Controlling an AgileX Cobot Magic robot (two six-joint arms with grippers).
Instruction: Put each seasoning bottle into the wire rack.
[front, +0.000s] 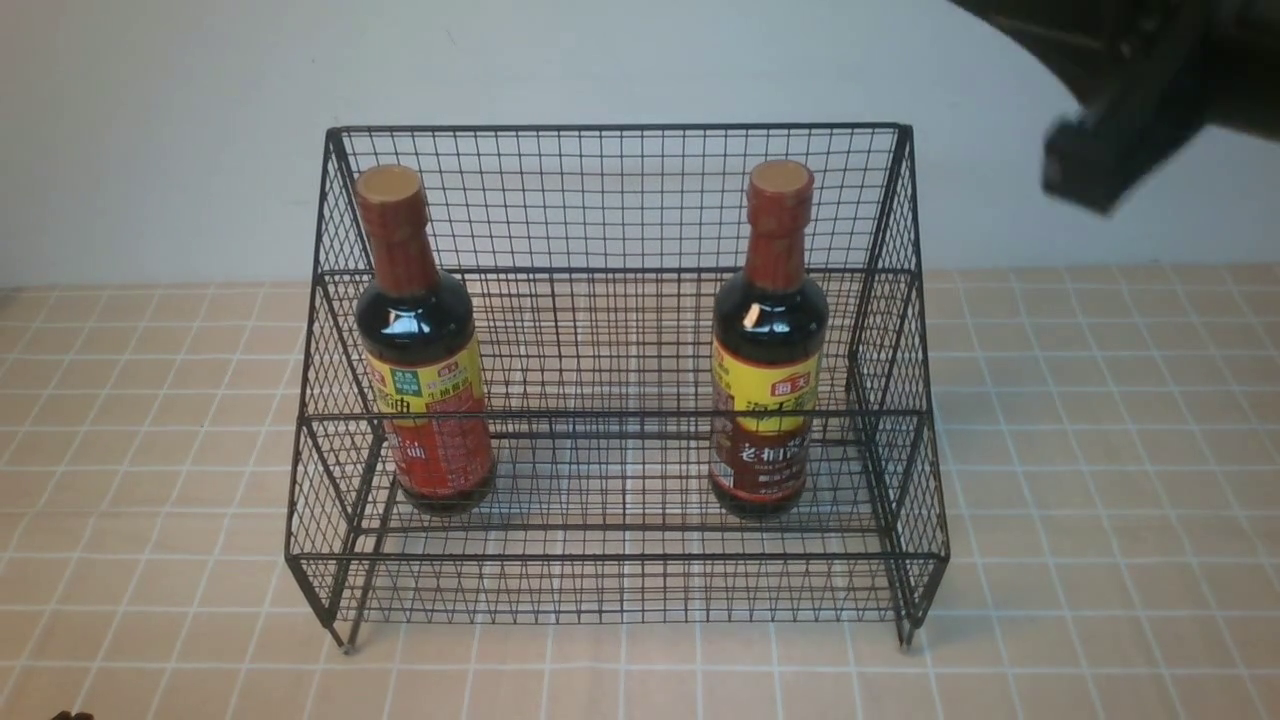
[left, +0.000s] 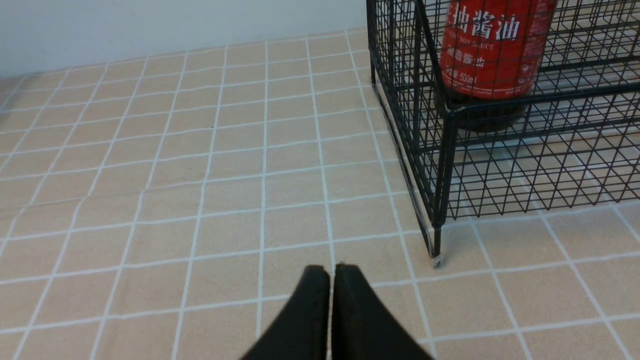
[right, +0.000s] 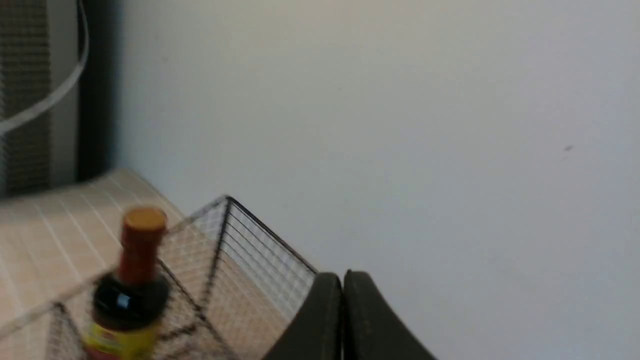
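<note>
Both bottles in the rack, placing looks done; step in hand, as judged, is getting the right arm away clean. Red-label bottle (front: 425, 340) sits left of centre in the front view, brown-label bottle (front: 768, 340) right of centre, both inside the wire rack (front: 620, 555), behind its front mesh. Red-label one leans a bit, cap toward upper left of frame; brown-label one close to upright. Right arm (front: 1130, 110) is a blur at upper right of the front view, apart from rack and bottles. Right tool (right: 345, 280): tips together, fully closed, nothing in it. Left tool (left: 332, 272): same, closed on nothing, over the worktop (left: 225, 200), apart from the rack leg. To do it well: keep the right tool closed and high, carry it off toward the right edge of the front view, past the rack's side, then lower only once well beyond the top rim. Don't sweep over the caps; a knock could tip a bottle or drag the mesh. Smooth pace, no wrist swing near the rack's upper right corner. Left arm best kept still, since the rack corner is near its view. Lean of the red-label bottle likely fine, rack should hold it; fix only if it slides, with a light neck grip from above. Otherwise no regrasp, just park both arms.
</note>
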